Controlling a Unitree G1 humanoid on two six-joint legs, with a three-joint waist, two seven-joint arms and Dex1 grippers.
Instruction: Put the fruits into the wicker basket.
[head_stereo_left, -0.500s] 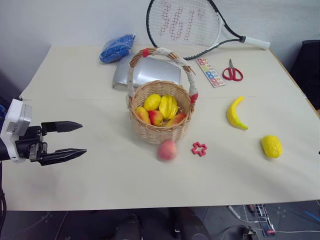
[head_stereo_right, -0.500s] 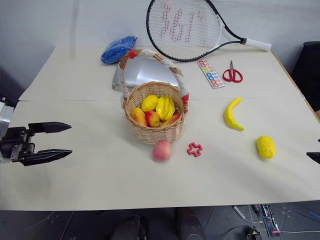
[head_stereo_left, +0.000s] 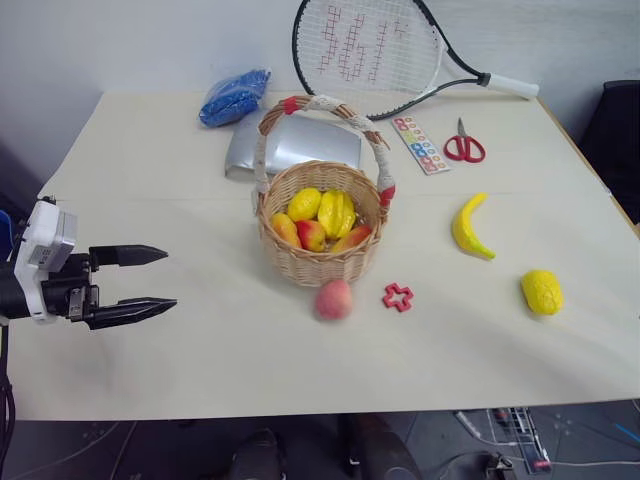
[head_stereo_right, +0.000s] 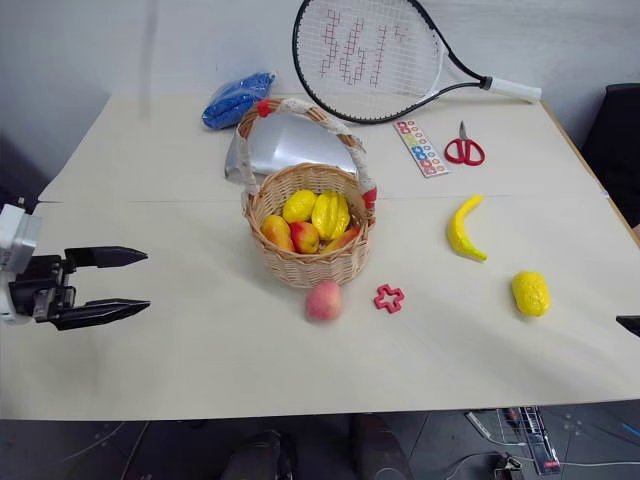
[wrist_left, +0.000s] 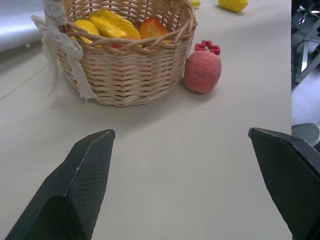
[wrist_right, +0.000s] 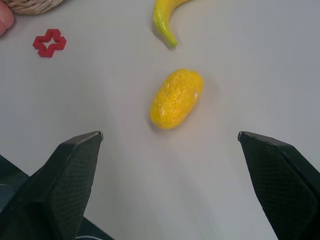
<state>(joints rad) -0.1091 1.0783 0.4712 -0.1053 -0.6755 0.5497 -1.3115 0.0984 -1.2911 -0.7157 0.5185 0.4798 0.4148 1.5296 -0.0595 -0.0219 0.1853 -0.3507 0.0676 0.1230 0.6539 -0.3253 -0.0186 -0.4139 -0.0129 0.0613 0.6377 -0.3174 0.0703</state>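
The wicker basket (head_stereo_left: 318, 266) stands mid-table with several yellow and red fruits (head_stereo_left: 322, 216) inside. A pink-red peach (head_stereo_left: 334, 299) lies just in front of it. To the right lie a banana (head_stereo_left: 470, 228) and a bumpy lemon (head_stereo_left: 542, 292). My left gripper (head_stereo_left: 170, 278) hovers open and empty at the table's left, pointing toward the basket (wrist_left: 125, 75) and peach (wrist_left: 202, 71). My right gripper (wrist_right: 170, 134) is open and empty above the table, with the lemon (wrist_right: 176, 98) just ahead between its fingers and the banana (wrist_right: 167, 17) beyond it.
A red cross-shaped piece (head_stereo_left: 398, 297) lies right of the peach. At the back are a tennis racket (head_stereo_left: 370, 50), red scissors (head_stereo_left: 464, 146), a colour-dot strip (head_stereo_left: 421, 144), a silver pouch (head_stereo_left: 295, 145) and a blue bag (head_stereo_left: 234, 96).
My left gripper has edged slightly toward the basket. The fruits and basket have not moved.
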